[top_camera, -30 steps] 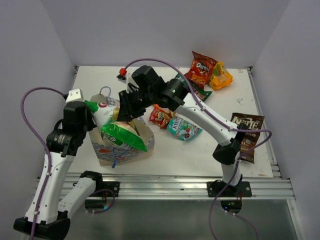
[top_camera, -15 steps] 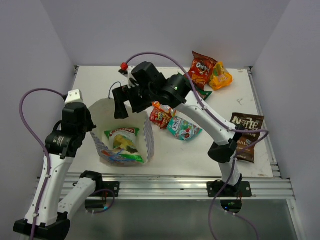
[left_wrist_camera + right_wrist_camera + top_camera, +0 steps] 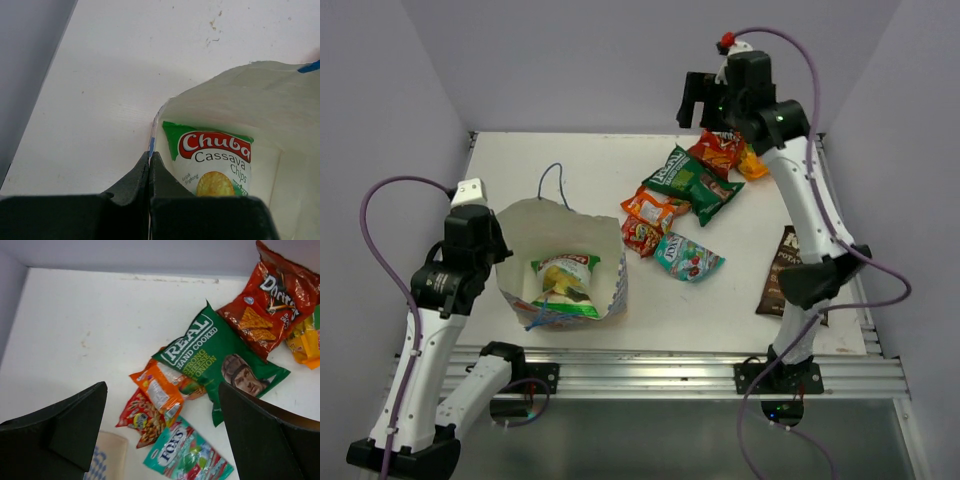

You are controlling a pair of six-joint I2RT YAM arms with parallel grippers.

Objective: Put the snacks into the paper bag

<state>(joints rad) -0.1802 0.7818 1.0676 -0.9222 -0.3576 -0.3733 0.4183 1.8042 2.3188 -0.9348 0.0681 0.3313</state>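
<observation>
While the left gripper [image 3: 150, 156] pinches the rim of the paper bag [image 3: 517, 222], propping it open, the right gripper [image 3: 162, 390] hangs wide and empty over the far-edge REAL chips packet [image 3: 210, 352].

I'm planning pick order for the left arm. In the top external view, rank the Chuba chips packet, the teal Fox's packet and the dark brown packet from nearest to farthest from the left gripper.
Measured from the left gripper, shut on the paper bag at its left rim:
1. Chuba chips packet: inside the bag, just right of the gripper.
2. teal Fox's packet: beyond the bag's right side.
3. dark brown packet: far right.
</observation>
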